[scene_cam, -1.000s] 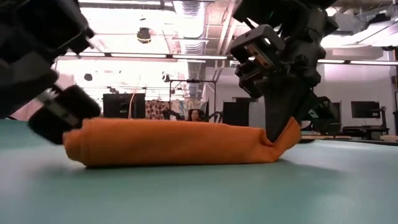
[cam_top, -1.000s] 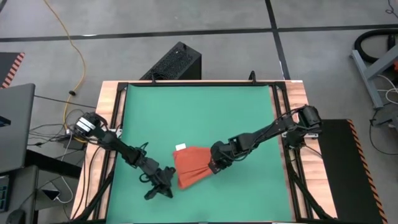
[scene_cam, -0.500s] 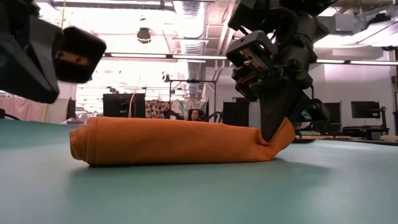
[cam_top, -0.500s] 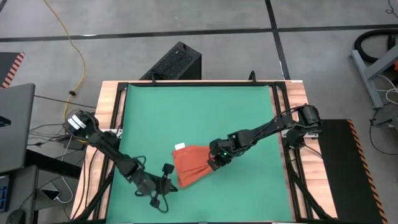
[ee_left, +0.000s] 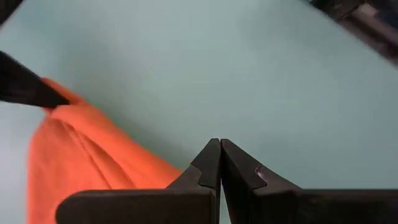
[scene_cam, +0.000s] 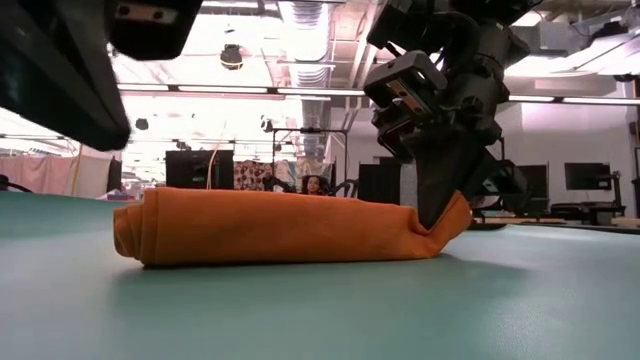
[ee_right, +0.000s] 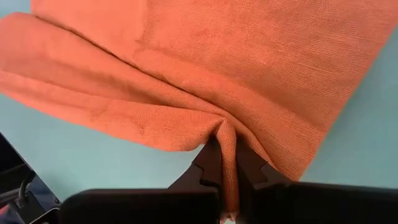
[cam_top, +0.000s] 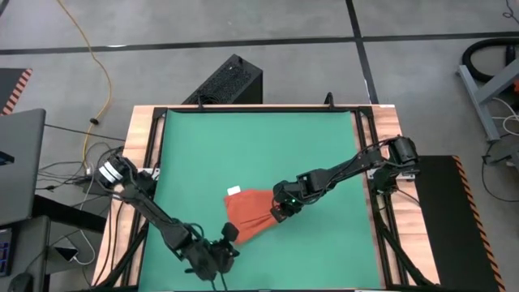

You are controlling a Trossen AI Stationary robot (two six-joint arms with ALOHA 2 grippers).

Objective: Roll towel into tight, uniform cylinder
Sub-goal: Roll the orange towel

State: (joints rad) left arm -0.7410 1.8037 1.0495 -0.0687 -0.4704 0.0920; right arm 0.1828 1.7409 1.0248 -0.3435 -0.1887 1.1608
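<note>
The orange-red towel (cam_top: pixel 250 217) lies loosely rolled on the green mat (cam_top: pixel 259 146), near the mat's middle; in the low view it is a long low roll (scene_cam: pixel 270 230). Its white tag (cam_top: pixel 235 191) lies at its far left corner. My right gripper (cam_top: pixel 278 212) is shut on the towel's right end. My left gripper (cam_top: pixel 229 234) is shut and empty, raised above the mat beside the towel's near left end; its shut fingertips (ee_left: pixel 219 144) show over bare mat, with the towel (ee_left: pixel 81 155) next to them. My right gripper pinches a raised fold (ee_right: pixel 227 134) at the towel's right edge between its two fingers. The fingers (scene_cam: pixel 440 190) point down from above. The pinched end (scene_cam: pixel 455 215) stands slightly lifted, while the remainder of the roll lies on the mat.
A black frame (cam_top: pixel 144 162) borders the mat. A black box (cam_top: pixel 227 81) stands beyond the far edge and a laptop (cam_top: pixel 20 162) to the left. Bare mat lies on the far side and to the right of the towel.
My left gripper has left the towel's left end, going slightly up and to the right. The towel's left end stays on the mat, slightly shifted to the right. My right gripper has kept its hold.
</note>
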